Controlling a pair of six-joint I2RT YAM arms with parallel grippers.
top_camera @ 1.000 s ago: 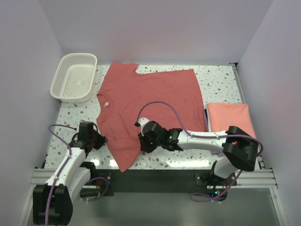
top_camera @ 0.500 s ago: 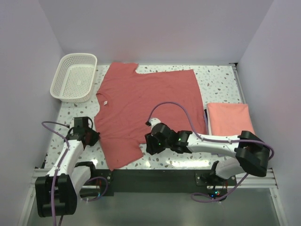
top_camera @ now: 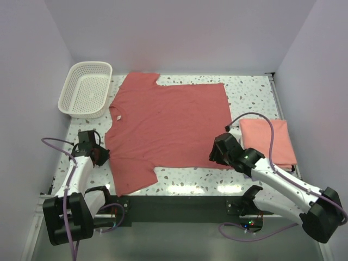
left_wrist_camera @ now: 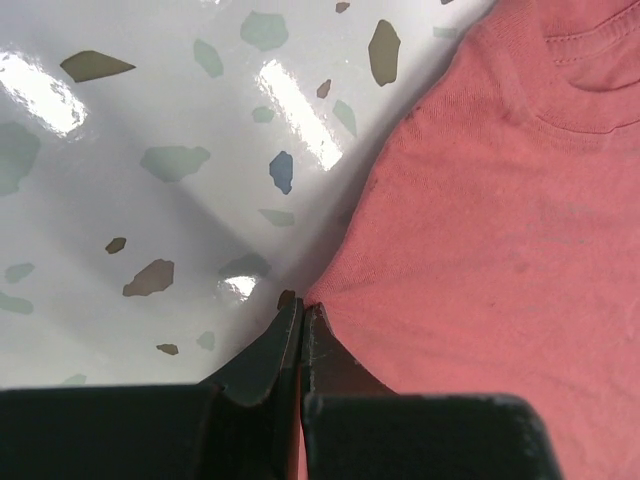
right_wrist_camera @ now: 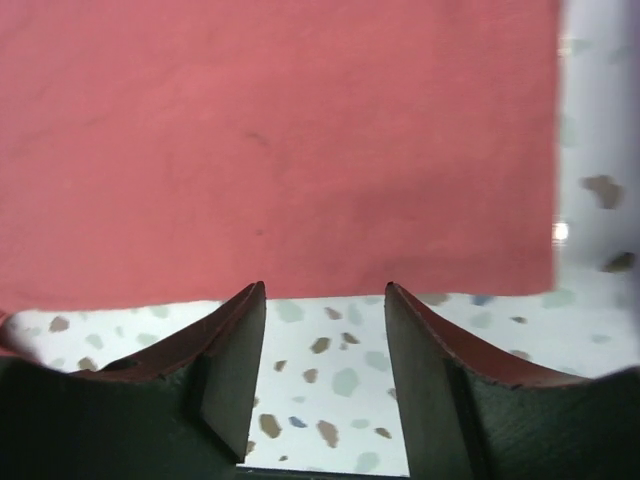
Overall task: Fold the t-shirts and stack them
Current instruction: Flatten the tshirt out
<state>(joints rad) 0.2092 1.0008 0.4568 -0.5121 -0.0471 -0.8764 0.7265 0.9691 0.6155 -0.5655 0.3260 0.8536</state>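
Red t-shirt (top_camera: 168, 125) now flatter, right tool (right_wrist_camera: 324, 300) farther right.

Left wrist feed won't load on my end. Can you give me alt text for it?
The left fingers, pressed shut, pinch the edge of the dusty red t-shirt at bottom centre. The shirt lies flat and fills the right half, with its collar at top right. The glossy speckled table fills the left.
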